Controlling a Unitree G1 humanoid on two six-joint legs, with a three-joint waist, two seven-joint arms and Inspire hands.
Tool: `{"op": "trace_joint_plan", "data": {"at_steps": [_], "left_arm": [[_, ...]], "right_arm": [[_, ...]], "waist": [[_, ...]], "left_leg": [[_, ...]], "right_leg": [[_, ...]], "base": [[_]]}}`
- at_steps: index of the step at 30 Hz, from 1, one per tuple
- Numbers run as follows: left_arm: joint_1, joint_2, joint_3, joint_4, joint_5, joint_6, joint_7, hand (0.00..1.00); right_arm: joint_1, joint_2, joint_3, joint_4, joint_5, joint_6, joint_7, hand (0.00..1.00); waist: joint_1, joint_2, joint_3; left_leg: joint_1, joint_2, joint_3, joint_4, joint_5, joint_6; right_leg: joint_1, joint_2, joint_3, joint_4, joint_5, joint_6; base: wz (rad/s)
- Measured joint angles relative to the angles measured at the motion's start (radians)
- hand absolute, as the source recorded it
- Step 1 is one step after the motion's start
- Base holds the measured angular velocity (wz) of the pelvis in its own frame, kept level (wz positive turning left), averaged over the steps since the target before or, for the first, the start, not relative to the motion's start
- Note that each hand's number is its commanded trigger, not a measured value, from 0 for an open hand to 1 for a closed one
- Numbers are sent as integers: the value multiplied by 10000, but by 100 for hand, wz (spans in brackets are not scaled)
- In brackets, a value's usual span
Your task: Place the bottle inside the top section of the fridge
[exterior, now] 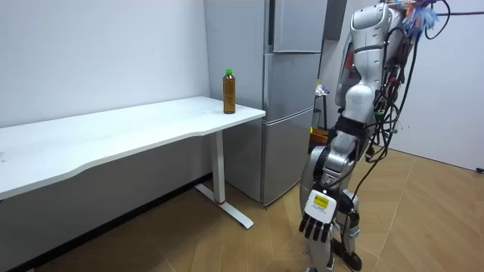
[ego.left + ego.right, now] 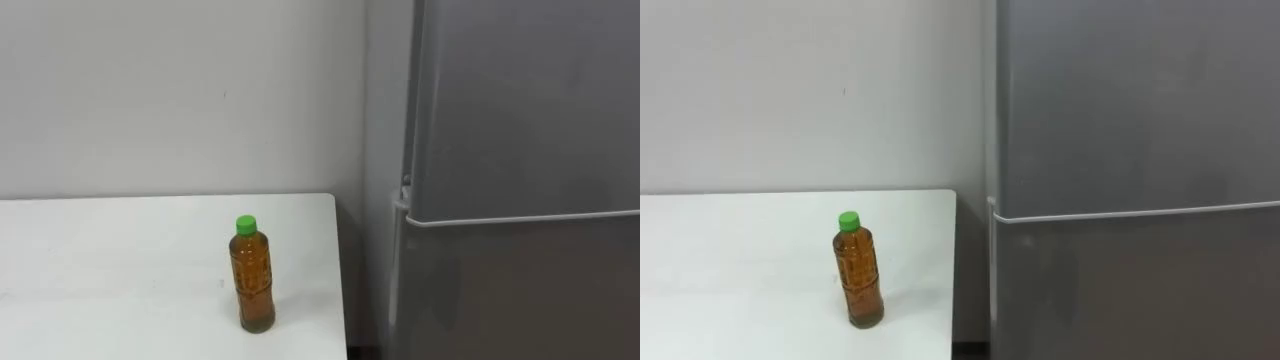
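Note:
A clear bottle (image 2: 254, 275) of brown tea with a green cap stands upright near the right end of the white table (image 2: 110, 260); in the room view the bottle (image 1: 228, 91) is at the table's end closest to the fridge. The grey fridge (image 2: 520, 120) stands right of the table, all three doors closed, with seams dividing upper, middle and lower. I stand on the wooden floor a step or two back from the fridge, facing it and the table. My left hand (image 1: 318, 217) hangs by my side with relaxed fingers, holding nothing.
A narrow gap separates the table's right edge from the fridge's side (image 2: 385, 150). A plain wall runs behind the table. Open wooden floor (image 1: 423, 219) lies between me and the fridge (image 1: 291, 98).

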Motion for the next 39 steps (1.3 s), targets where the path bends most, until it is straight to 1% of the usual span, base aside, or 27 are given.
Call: {"op": "trace_joint_plan", "data": {"at_steps": [8,12,17,22,24,25,26,28,29,31,32,33,34,35,37,38,39], "left_arm": [[6,0,-4,1,0,15,55,0],[-3,24,-81,2,-9,154,82,0],[7,30,-79,1,-9,199,62,0],[0,38,54,-8,-26,148,111,0],[-9,41,149,-17,-58,107,310,0],[-6,41,204,-38,-102,87,339,0],[-3,44,306,-110,-427,36,454,0],[11,99,353,-301,-1200,-75,673,0],[-13,104,446,-365,-1285,-77,731,0],[-17,137,881,-760,-1816,-79,889,0],[-27,178,1158,-1209,-2036,-89,1011,0],[-72,238,1375,-1562,-2263,-212,1200,0],[-101,295,1436,-1719,-2359,-291,1310,0],[-117,391,1643,-2198,-2395,-390,1561,0],[-240,482,2051,-2933,-2775,-848,2018,0],[-255,485,2094,-3184,-2862,-871,2088,0],[-265,488,2103,-3748,-3180,-950,2265,0]], "right_arm": [[-26,-1,15,83,-9,6,1,0],[-33,0,20,75,-8,35,0,0],[-45,-5,16,67,-4,115,-4,0],[-141,-5,9,78,-15,112,-15,0],[-150,-6,7,76,-68,83,-52,0],[-150,-6,4,67,-133,55,-87,0],[-148,-26,8,65,-173,-19,-116,0],[-185,-66,12,67,-175,-24,-224,0],[-194,-75,4,70,-174,-29,-235,0],[-198,-105,-9,59,-186,-79,-241,0],[-193,-148,-105,55,-243,-83,-316,0],[-201,-222,-186,38,-354,-86,-423,0],[-187,-266,-188,3,-369,-101,-450,0],[-129,-319,-203,-64,-377,-120,-454,0],[-5,-357,-288,-289,-691,-209,-447,0],[6,-367,-304,-331,-805,-256,-445,0],[10,-383,-318,-416,-984,-316,-440,0]], "waist": [[-3,-7,1],[-1,-32,8],[1,-52,7],[-6,-47,6],[-3,-29,5],[-5,-20,4],[3,3,8],[34,85,17],[36,107,21],[34,192,35],[44,309,25],[158,403,34],[201,453,31],[242,524,33],[260,612,30],[249,631,32],[271,658,24]], "left_leg": [[111,-7,5,-58,0,0],[113,-8,23,-73,0,0],[115,-9,27,-96,0,0],[108,-10,5,-51,0,0],[93,-10,-25,16,0,0],[93,-10,-31,20,0,0],[93,-9,-31,14,0,0],[102,-8,-30,4,-1,0],[102,-8,-31,2,-1,0],[47,-4,-70,6,-19,6],[-35,1,-158,32,-71,6],[-69,1,-130,42,-75,12],[-77,1,-120,34,-74,14],[-82,-3,-123,22,-71,16],[-126,-7,-133,11,-67,15],[-138,-12,-134,12,-67,15],[-177,-22,-143,13,-67,15]], "right_leg": [[58,1,65,19,0,0],[28,-1,106,19,-1,3],[14,-1,102,11,-2,4],[33,-2,51,24,-1,4],[61,-1,42,73,-1,3],[64,-1,38,74,-1,3],[66,-1,43,81,-2,3],[47,-8,60,152,-7,5],[45,-9,57,155,-8,5],[10,-8,-18,156,-11,8],[-44,-8,-62,169,-32,15],[-114,-12,-46,204,-32,16],[-128,-14,-34,209,-32,17],[-127,-18,-40,214,-32,17],[-153,-18,-50,288,-36,16],[-171,-23,-47,301,-38,17],[-196,-31,-56,302,-40,21]], "base": [[-2],[-2],[0],[0],[0],[0],[0],[0],[0],[11],[9],[3],[-5],[0],[0],[0],[0]]}}
